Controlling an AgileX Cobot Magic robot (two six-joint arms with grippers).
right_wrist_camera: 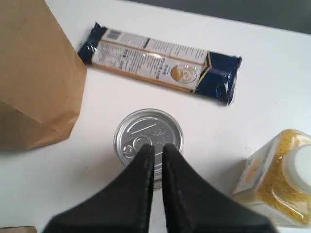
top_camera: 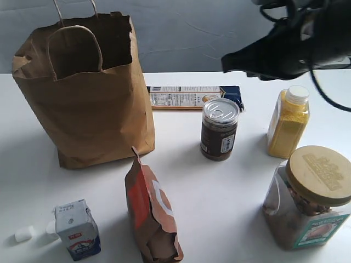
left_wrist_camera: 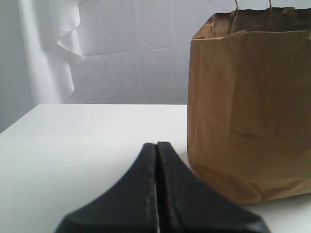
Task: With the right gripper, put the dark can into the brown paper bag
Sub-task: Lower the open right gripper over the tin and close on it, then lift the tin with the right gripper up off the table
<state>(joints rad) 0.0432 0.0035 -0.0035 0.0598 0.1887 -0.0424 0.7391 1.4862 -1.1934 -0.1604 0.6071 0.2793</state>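
The dark can [top_camera: 219,130] stands upright on the white table, right of the brown paper bag [top_camera: 88,93], its silver pull-tab lid facing up. From the right wrist, the can's lid [right_wrist_camera: 146,133] lies directly below my right gripper [right_wrist_camera: 158,147], whose fingers hold only a narrow gap with nothing between them. In the exterior view the right gripper [top_camera: 227,63] hovers well above the can, apart from it. The bag stands open-topped with its handles up. My left gripper [left_wrist_camera: 157,144] is shut and empty, low over the table beside the bag [left_wrist_camera: 250,107].
A flat blue noodle packet [top_camera: 192,97] lies behind the can. A yellow bottle [top_camera: 288,121] and a large clear jar with a tan lid [top_camera: 310,200] stand to the right. An orange-brown pouch [top_camera: 152,211] and a small milk carton [top_camera: 77,229] sit in front.
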